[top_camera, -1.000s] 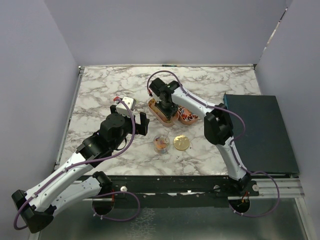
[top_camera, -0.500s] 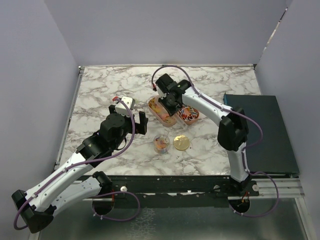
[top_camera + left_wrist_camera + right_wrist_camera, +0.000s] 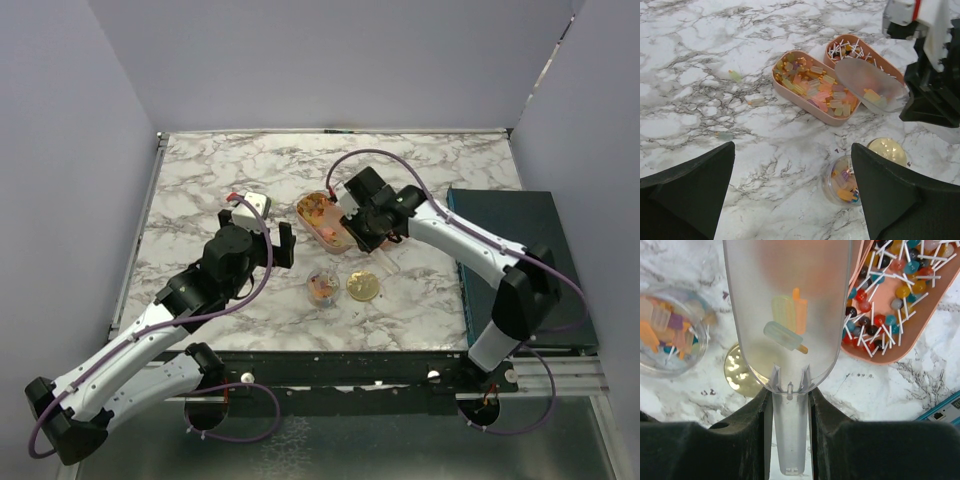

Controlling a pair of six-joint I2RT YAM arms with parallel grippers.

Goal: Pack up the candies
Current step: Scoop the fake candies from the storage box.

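Clear scoop (image 3: 786,300) in outstretched right claw (image 3: 790,407)

left arm (image 3: 150,330): extended forward, elbow bent, wrist angled down
left gripper (image 3: 792,150): jaws spread wide, nothing held
right arm (image 3: 470,245): reached inward toward centre
right gripper (image 3: 790,410): fingers clamped on clear scoop (image 3: 787,315) handle

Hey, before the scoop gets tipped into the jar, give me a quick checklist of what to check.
1. Scoop held by right gripper: ok.
2. Candies in scoop: ok, a few.
3. Jar open: ok, lid lies beside it.
4. Scoop over jar: not ok, the jar sits off to one side.
5. Left gripper open and apart from jar: ok.
6. No strays on table: not ok, a few lie left of the tray.
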